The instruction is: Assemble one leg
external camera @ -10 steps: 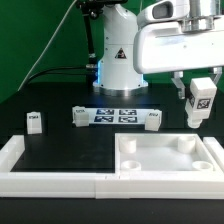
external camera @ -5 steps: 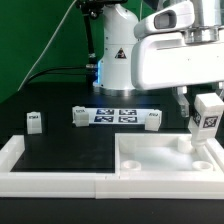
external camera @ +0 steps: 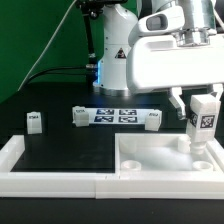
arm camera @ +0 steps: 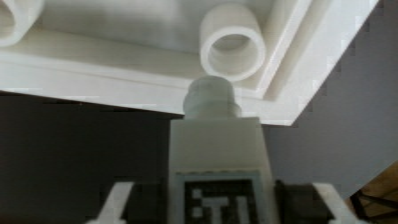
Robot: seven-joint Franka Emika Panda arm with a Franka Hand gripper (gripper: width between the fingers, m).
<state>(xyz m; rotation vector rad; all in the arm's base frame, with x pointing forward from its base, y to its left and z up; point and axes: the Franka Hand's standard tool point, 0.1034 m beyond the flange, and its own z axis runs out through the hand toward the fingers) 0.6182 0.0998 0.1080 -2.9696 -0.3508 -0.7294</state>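
Note:
My gripper is shut on a white leg with a black-and-white tag. It holds the leg upright over the near right corner of the large white square piece. In the wrist view the leg points its rounded tip close to a round corner hole of the square piece, just short of it. Three more legs stand on the table: one at the exterior view's left, one and another at either end of the marker board.
A white L-shaped fence runs along the table's front and left side, next to the square piece. The robot's base stands at the back. A cable hangs at the back left.
The gripper with the leg has moved down in the exterior view, closer to the square piece's near right corner. The other parts have not moved.

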